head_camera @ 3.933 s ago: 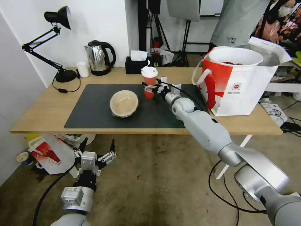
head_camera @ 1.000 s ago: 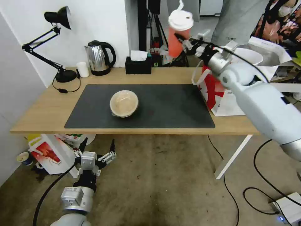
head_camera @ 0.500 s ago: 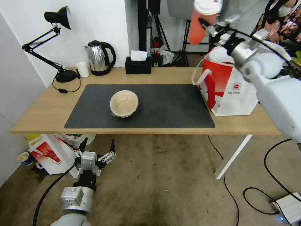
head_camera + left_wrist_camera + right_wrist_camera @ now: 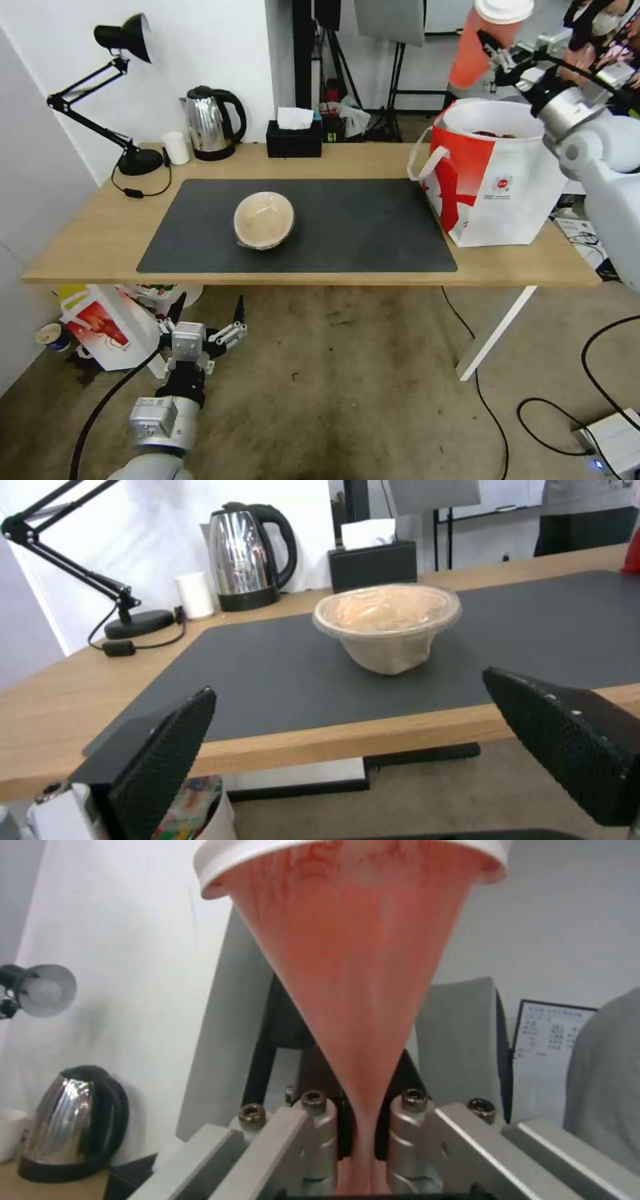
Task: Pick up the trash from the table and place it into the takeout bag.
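Note:
My right gripper (image 4: pixel 492 52) is shut on the tall red drink cup (image 4: pixel 481 48), held high and slightly tilted just above the near-left rim of the takeout bag (image 4: pixel 507 180). The cup (image 4: pixel 353 990) with its white lid rises from between my gripper's jaws in the right wrist view. Red shells in the white bowl (image 4: pixel 497 135) show inside the bag. The tan lidded bowl (image 4: pixel 264 219) sits on the dark mat (image 4: pixel 367 233) of the table (image 4: pixel 87 240); it also appears as the tan bowl (image 4: pixel 390 625) in the left wrist view. My left gripper (image 4: pixel 207 317) hangs open below the table's front edge.
A black desk lamp (image 4: pixel 123 87), small white cup (image 4: pixel 177 147), steel kettle (image 4: pixel 210 123) and black tissue box (image 4: pixel 294 137) line the table's back edge. A smaller red-and-white bag (image 4: pixel 110 327) stands on the floor under the left end. Cables lie on the floor at right.
My right gripper lifted the red cup off the mat, carried it up and to the right, and now holds it above the bag's opening. The left arm stayed put.

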### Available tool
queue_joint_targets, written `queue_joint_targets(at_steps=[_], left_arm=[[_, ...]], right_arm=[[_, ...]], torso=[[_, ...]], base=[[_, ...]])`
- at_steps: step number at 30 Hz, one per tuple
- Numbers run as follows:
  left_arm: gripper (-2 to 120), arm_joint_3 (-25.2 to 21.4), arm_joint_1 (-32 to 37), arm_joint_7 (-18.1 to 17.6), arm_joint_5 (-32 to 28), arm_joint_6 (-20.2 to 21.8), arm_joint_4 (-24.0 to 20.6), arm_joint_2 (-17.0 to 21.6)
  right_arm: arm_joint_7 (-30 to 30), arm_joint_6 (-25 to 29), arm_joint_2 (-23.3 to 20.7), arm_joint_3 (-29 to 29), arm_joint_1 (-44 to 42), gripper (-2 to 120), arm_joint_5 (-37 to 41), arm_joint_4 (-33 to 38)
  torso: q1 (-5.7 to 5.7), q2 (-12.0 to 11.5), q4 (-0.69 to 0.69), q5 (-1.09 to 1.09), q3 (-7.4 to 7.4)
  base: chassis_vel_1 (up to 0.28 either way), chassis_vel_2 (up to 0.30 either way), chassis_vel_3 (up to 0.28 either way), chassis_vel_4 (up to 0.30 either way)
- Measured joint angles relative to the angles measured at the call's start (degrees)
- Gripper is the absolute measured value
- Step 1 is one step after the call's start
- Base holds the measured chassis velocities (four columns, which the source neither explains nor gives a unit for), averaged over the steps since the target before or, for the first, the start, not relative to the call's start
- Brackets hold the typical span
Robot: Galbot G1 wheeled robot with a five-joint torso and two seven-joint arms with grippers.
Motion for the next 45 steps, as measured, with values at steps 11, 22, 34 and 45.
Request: queue_joint_targets(at_steps=[11, 22, 34, 45], left_arm=[[100, 0.0, 0.0, 0.0, 0.0, 0.0, 0.0, 0.0], [100, 0.0, 0.0, 0.0, 0.0, 0.0, 0.0, 0.0], [100, 0.0, 0.0, 0.0, 0.0, 0.0, 0.0, 0.0], [100, 0.0, 0.0, 0.0, 0.0, 0.0, 0.0, 0.0]], right_arm=[[-0.76, 2.33, 0.36, 0.6, -1.66, 3, -1.74, -4.5], [-0.95, 7.39, 2.02, 1.11, -1.09, 3, -6.1, -13.52], [1.11, 12.13, 4.4, 1.83, 0.5, 3, -10.27, -19.95], [5.99, 14.92, 7.33, 2.21, 0.34, 3, -15.03, -21.3]], torso=[[0.0, 0.0, 0.01, -0.01, 0.0], [0.0, 0.0, 0.01, 0.0, 0.01], [0.0, 0.0, 0.0, -0.01, 0.0], [0.0, 0.0, 0.0, -0.01, 0.01]], base=[[0.0, 0.0, 0.0, 0.0], [0.0, 0.0, 0.0, 0.0], [0.0, 0.0, 0.0, 0.0], [0.0, 0.0, 0.0, 0.0]])
